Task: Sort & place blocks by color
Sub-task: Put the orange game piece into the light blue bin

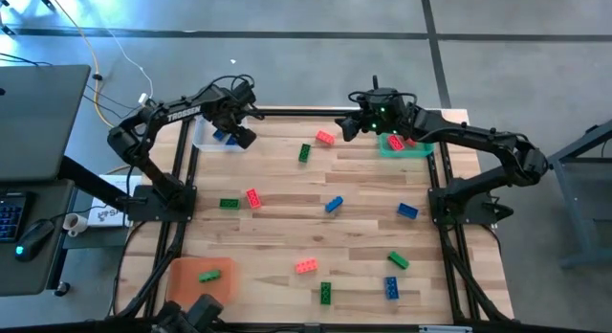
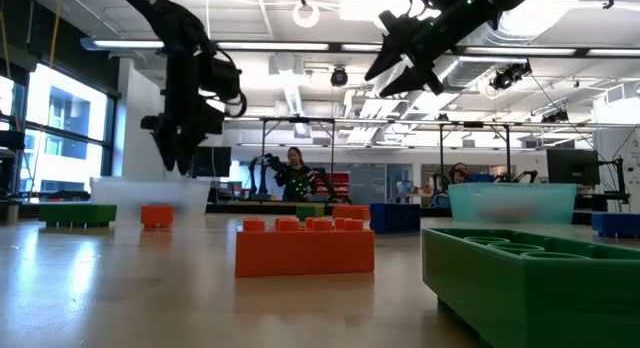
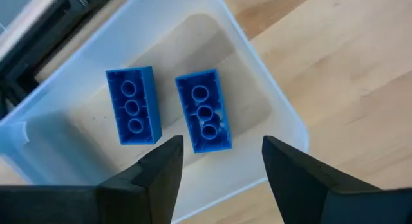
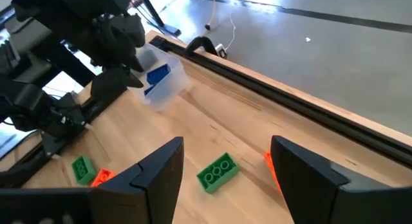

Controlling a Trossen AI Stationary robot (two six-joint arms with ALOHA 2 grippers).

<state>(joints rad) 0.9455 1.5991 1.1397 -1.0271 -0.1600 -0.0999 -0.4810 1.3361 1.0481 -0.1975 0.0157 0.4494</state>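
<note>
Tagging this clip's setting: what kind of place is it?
Probably a robotics lab or open workshop: more arm rigs on frames behind the wooden table, exposed ceiling ducts and strip lights, and a person at a workstation.

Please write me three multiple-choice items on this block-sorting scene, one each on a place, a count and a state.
1. Where does the left claw hover?
A. Over the clear tray
B. Over the orange tray
C. Over the table's middle

2. How many blue blocks lie in the clear tray?
A. One
B. Two
C. Four

3. How does the left claw stand?
A. Shut on a blue block
B. Open and empty
C. Shut on a red block

Answers:
1. A: the left wrist view looks straight down into the clear tray.
2. B: one blue block and a second blue block lie side by side in it.
3. B: the fingers stand apart above the tray with nothing between them.
</note>
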